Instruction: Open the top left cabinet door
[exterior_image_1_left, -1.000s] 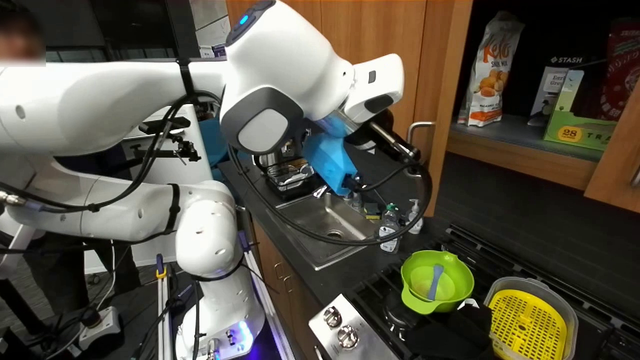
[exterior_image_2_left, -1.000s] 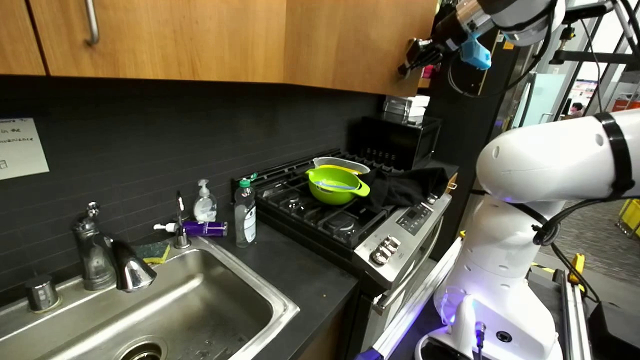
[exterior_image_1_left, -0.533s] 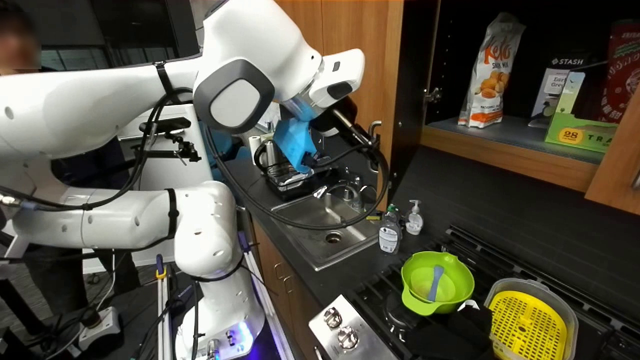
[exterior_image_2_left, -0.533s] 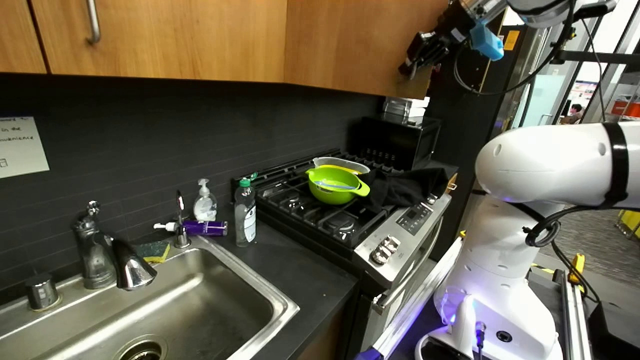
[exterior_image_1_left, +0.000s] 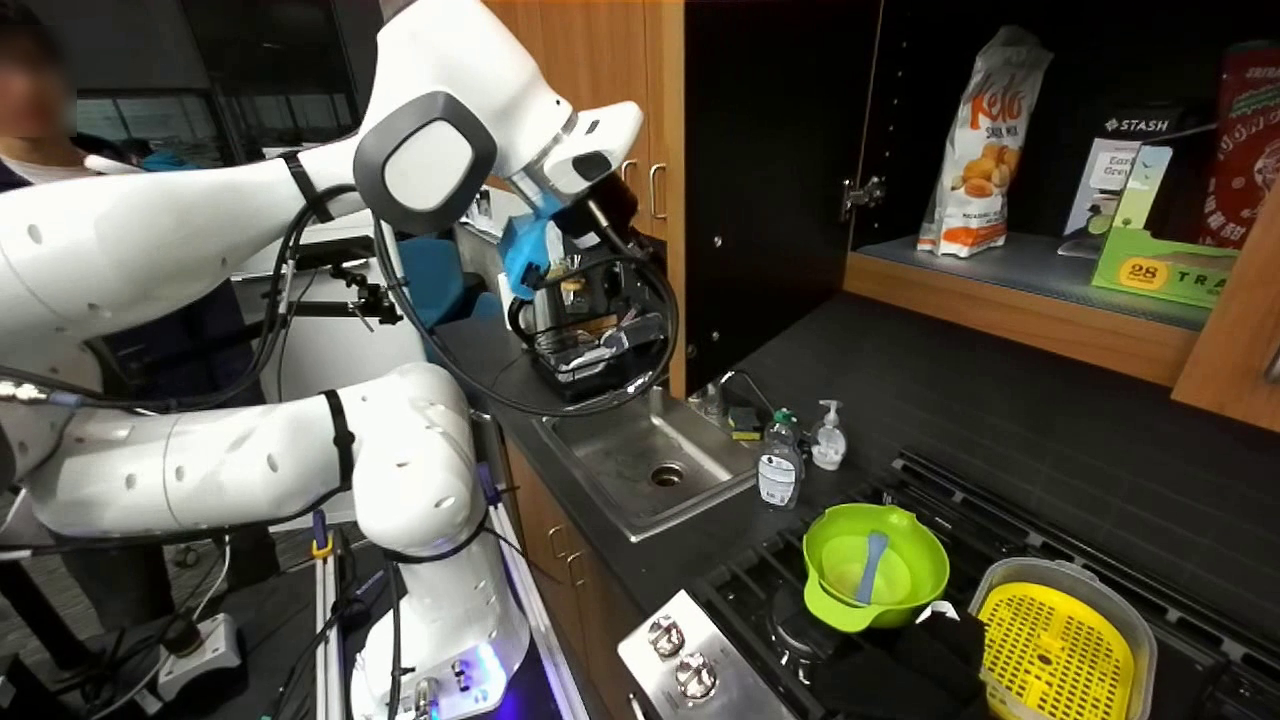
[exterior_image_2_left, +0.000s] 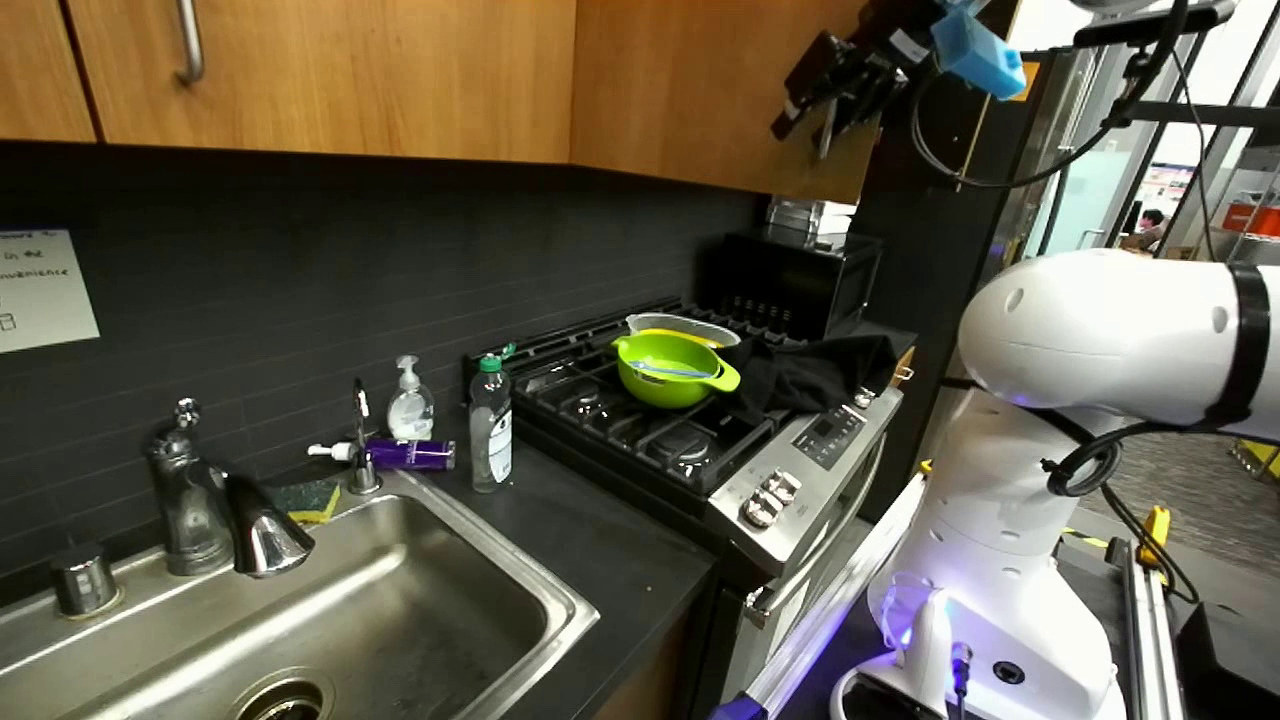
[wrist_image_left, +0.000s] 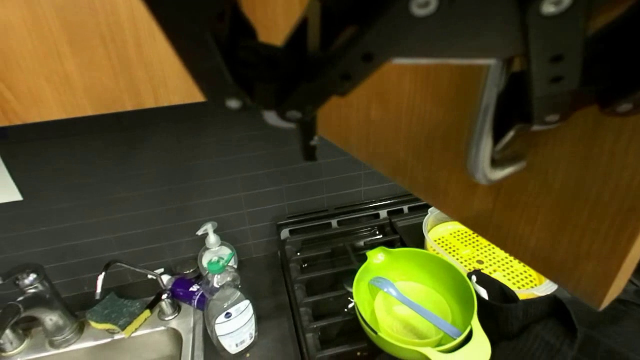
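The top left cabinet door stands swung out, its black inner face (exterior_image_1_left: 775, 170) turned to an exterior view and its brown outer face (exterior_image_2_left: 690, 90) showing in an exterior view. In the wrist view, the silver bar handle (wrist_image_left: 481, 135) rises off the brown panel (wrist_image_left: 400, 115). My gripper (wrist_image_left: 407, 145) is open around it: the left finger (wrist_image_left: 309, 137) is well clear of the bar, while the right finger overlaps the handle's loop close to the bar. Whether they touch is unclear. In an exterior view the gripper (exterior_image_2_left: 806, 130) hangs before the panel; in an exterior view it is mostly hidden.
Inside the opened cabinet are a snack bag (exterior_image_1_left: 985, 150) and a green box (exterior_image_1_left: 1160, 265). Below lie the stove with a green bowl (exterior_image_1_left: 875, 570) and yellow colander (exterior_image_1_left: 1055, 640), and the sink (exterior_image_1_left: 640, 450) with bottles beside it. A neighbouring cabinet door (exterior_image_2_left: 350, 80) is closed.
The door has swung further out, baring its inner face and more of the cabinet. My arm has moved left in an exterior view, and the jaws have spread apart at the handle.
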